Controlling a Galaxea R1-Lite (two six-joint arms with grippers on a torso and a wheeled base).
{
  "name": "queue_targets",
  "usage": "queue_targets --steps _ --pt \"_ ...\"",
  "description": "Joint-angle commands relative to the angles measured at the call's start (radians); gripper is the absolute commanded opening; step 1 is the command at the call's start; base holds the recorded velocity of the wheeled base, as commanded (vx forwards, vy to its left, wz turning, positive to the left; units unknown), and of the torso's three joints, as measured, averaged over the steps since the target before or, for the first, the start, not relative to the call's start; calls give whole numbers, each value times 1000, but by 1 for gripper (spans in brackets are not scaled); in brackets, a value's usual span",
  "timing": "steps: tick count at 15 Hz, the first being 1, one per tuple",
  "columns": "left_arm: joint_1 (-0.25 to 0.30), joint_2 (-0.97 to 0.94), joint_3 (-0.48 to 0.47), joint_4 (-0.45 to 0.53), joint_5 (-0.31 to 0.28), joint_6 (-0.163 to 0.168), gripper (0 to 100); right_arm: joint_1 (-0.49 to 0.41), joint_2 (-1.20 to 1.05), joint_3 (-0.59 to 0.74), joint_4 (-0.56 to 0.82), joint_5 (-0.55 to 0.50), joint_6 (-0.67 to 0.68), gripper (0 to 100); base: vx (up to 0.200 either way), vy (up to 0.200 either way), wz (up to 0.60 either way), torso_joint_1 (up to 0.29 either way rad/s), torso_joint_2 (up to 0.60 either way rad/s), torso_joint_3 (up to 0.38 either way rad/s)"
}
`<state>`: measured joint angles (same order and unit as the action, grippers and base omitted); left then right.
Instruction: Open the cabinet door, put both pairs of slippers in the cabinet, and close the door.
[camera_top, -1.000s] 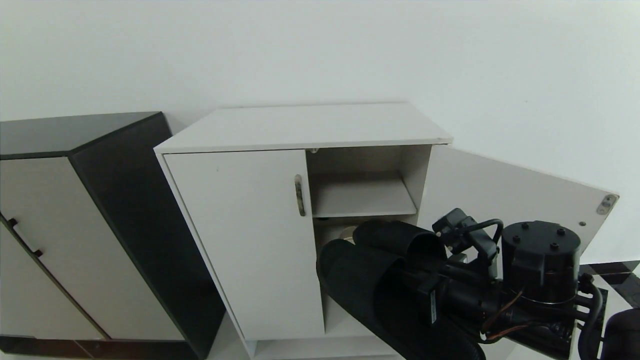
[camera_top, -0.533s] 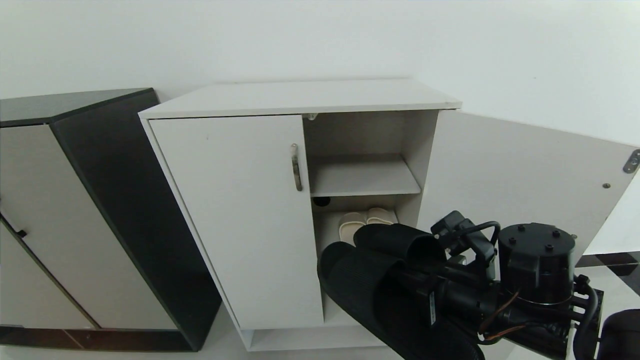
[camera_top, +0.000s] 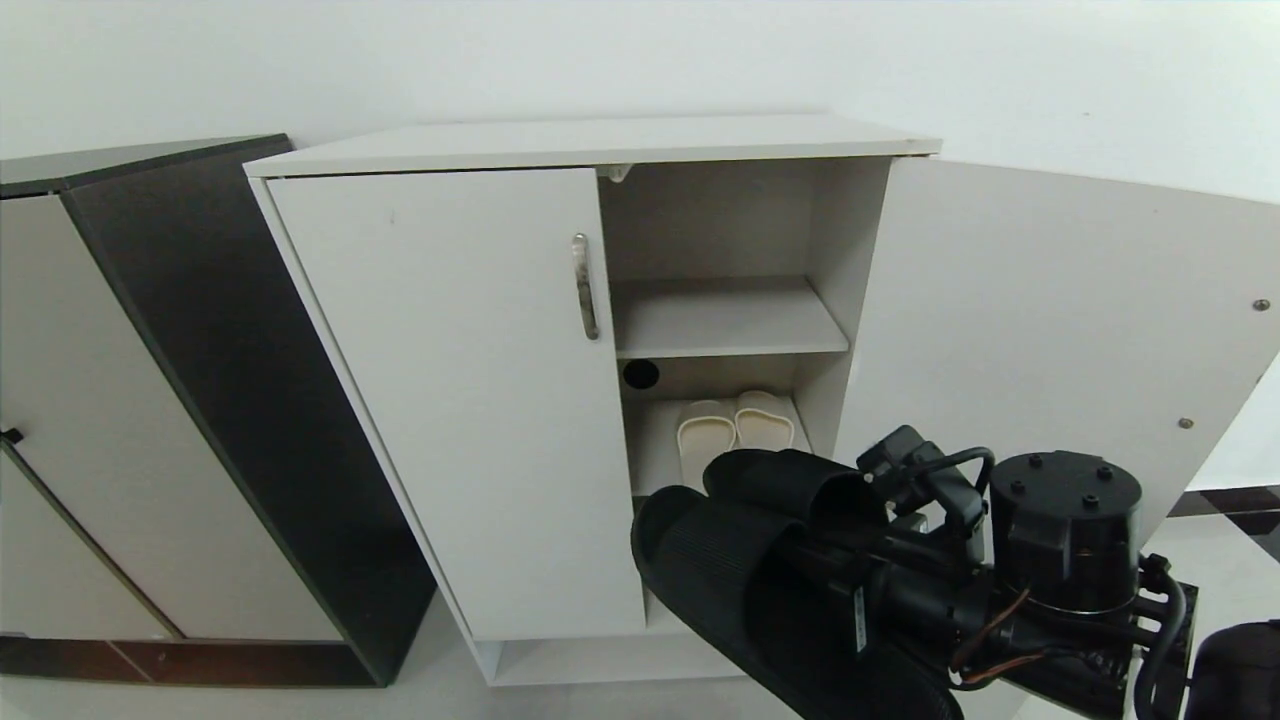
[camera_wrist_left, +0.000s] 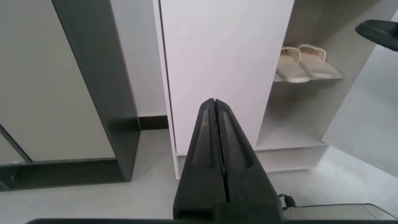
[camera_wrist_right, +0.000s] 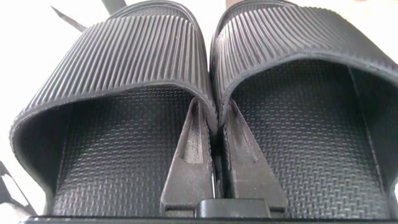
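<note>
Cabinet: The white cabinet (camera_top: 590, 145) stands against a pale wall (camera_top: 640, 50). Its right-hand door (camera_top: 1050, 300) is swung wide open. Its left-hand door (camera_top: 450, 400) is shut, with a slim metal handle (camera_top: 583, 285) upright near the door's inner edge.

Interior: The open half shows 3 levels, an upper shelf (camera_top: 725, 320), a lower shelf (camera_top: 655, 450) and the cabinet's bottom. A round hole (camera_top: 640, 375) is cut in the back panel between the 2 shelves.

Cream slippers: 1 pair of cream slippers (camera_top: 735, 425) lies side by side on the lower shelf, the 2 touching along their inner edges, inside the cabinet.

Black slippers: 1 pair of ribbed black slippers (camera_top: 740, 540) hangs outside the cabinet, in front of the lower part of the open compartment. The 2 are held side by side with their straps pressed together.

Right gripper: The right gripper (camera_wrist_right: 212, 124) has its jaws drawn narrow. They are clamped on the adjoining strap walls of the black slippers, with 1 finger inside each slipper.

Left gripper: The left gripper (camera_wrist_left: 214, 109) has its 2 fingers pressed flat against each other with nothing between them. It is held low, above the pale floor (camera_wrist_left: 149, 149), pointing toward the foot of the shut left-hand door and well apart from it.

Neighbour: A dark cabinet (camera_top: 200, 350) with pale fronts stands just beside the white one, on the robot's left, set at an angle to it.
</note>
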<state>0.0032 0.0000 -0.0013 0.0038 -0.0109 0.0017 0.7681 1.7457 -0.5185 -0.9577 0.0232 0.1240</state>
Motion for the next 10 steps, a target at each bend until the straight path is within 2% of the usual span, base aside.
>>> queue_targets --steps 1,2,4,5,6,9,10 --pt "0 0 0 1 0 0 0 0 8 3 -1 0 0 0 0 0 0 0 0 0" --pt "0 0 0 -1 0 0 0 0 8 11 -4 -8 -12 0 0 0 0 0 0 0" --pt "0 0 0 1 0 0 0 -6 11 28 -6 -31 -118 0 0 0 0 0 0 0" --pt "0 0 0 -1 0 0 0 2 6 12 13 -60 -116 0 0 0 0 0 0 0" --pt "0 0 0 1 0 0 0 54 3 -120 192 -230 -80 0 0 0 0 0 0 0" --pt "0 2 0 1 0 0 0 148 11 -554 790 -456 197 0 0 0 0 0 0 0" --pt "0 0 0 -1 0 0 0 169 49 -706 947 -548 301 0 0 0 0 0 0 0"
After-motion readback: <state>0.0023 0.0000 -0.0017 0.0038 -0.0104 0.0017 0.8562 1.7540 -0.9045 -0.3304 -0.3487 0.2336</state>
